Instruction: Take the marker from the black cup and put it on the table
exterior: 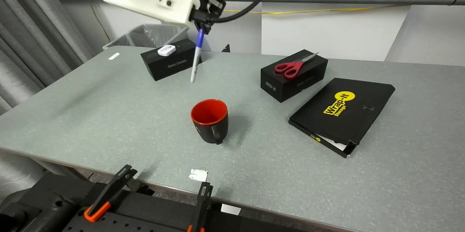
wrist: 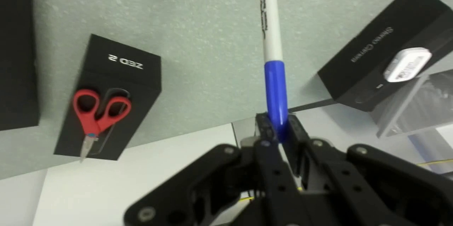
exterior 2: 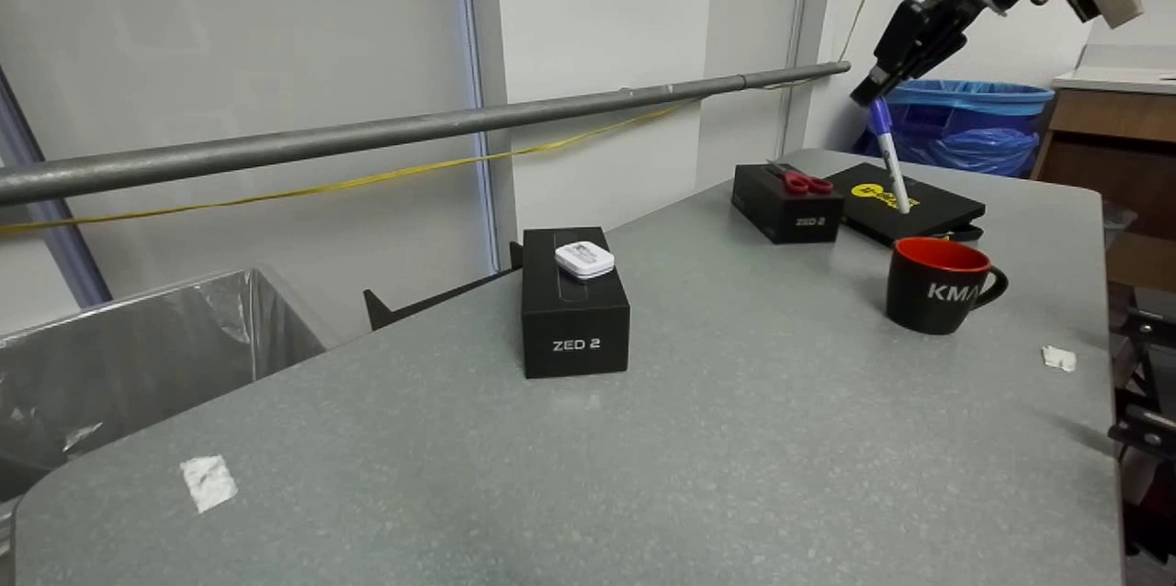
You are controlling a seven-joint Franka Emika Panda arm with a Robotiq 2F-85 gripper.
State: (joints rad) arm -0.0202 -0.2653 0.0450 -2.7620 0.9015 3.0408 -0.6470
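Evidently, the fingers were closed to the thickness of the marker and held it by its blue end only. This single-end grip set the main hazards: premature contact at the free end would probably have pivoted the marker between the fingers; release at height would likely have let it drop and, if the barrel was round as it appeared, roll; and a hard sideways load might have separated the blue section, judged to be a cap, from the barrel. The marker was thin and straight: glossy blue at the grip, then white with dark lettering, illegible here, down to a pale free tip. It hung in air at a slight tilt, clear of the black cup, which stood upright, red inside, and was liable to be tipped if struck during lowering. Below lay the grey table, not yet touched.
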